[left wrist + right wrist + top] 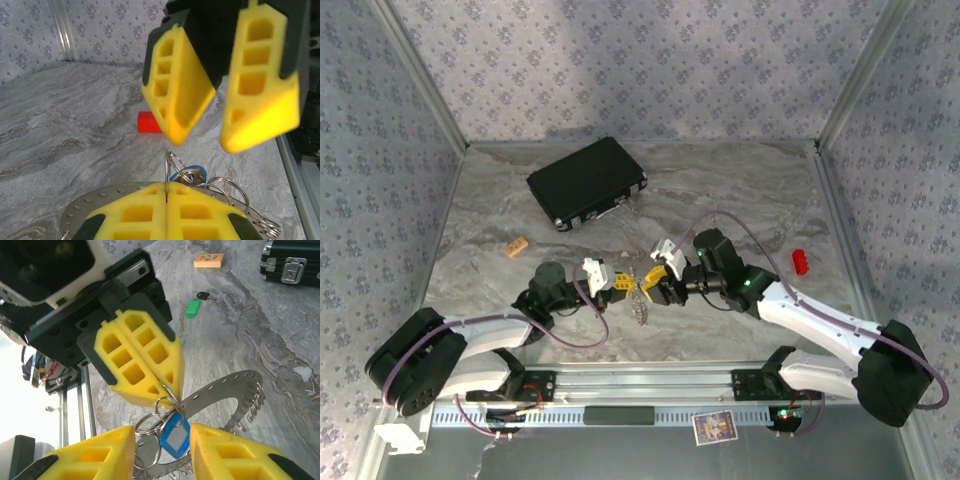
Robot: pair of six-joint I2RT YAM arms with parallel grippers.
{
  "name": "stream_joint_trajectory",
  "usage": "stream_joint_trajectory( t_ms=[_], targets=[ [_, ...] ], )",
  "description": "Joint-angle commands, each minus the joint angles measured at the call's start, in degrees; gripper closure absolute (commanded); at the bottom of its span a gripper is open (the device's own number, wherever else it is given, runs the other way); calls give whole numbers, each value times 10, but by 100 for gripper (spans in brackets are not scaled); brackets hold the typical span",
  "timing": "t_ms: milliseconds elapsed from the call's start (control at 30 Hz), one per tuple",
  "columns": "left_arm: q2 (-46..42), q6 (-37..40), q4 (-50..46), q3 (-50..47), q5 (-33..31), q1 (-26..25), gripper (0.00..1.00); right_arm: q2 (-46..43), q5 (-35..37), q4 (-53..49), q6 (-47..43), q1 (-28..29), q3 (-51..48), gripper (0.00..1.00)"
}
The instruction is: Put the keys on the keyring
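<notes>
The keyring (235, 392), a flat grey toothed metal ring, hangs tilted over the table between both grippers, and also shows from above (640, 308). My left gripper (166, 192) is shut on a thin wire split ring (167, 395) at the keyring's rim. A key with a blue tag (175, 437) dangles from the linked wire rings there. My right gripper (162, 429) is open, its yellow fingers on either side of the blue tag. The key with the green tag (192, 307) lies on the table farther off.
A black case (585, 182) lies at the back of the marble table. A small wooden block (516, 245) sits at left and a red block (799, 261) at right. Patterned walls enclose the table on three sides.
</notes>
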Motion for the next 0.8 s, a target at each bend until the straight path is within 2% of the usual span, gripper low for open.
stream_joint_trajectory(
  t_ms=[0, 300, 767],
  targets=[
    [-9, 0, 34, -2, 0, -4, 100, -8, 48, 0, -38, 9, -14, 67],
    [-10, 1, 28, 0, -1, -6, 100, 19, 73, 4, -86, 26, -9, 74],
    [-13, -2, 28, 0, 2, -7, 100, 3, 73, 2, -111, 33, 1, 70]
  ],
)
